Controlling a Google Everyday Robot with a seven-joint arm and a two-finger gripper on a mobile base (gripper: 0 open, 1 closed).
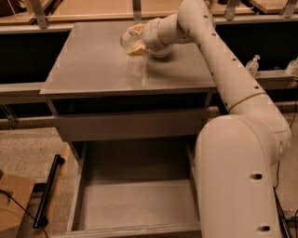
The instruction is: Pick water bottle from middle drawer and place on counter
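Observation:
My gripper (134,42) hangs over the back middle of the grey counter (93,60), its tan fingers (138,48) opening around the water bottle (126,39). The bottle is clear, lies tilted between the fingers and is just above the counter top. Its cap does not show. Below the counter, under a closed grey drawer front (125,126), the middle drawer (139,202) is pulled open, with a bare grey floor. My white arm comes in from the right and covers the drawer's right side.
A white bowl (161,54) is almost hidden behind my wrist on the counter. A small pump-dispenser bottle (253,65) stands on the ledge at right. Tan wooden tabletops (93,8) lie behind. A black bar (49,190) and a cardboard box (11,204) lie on the floor at left.

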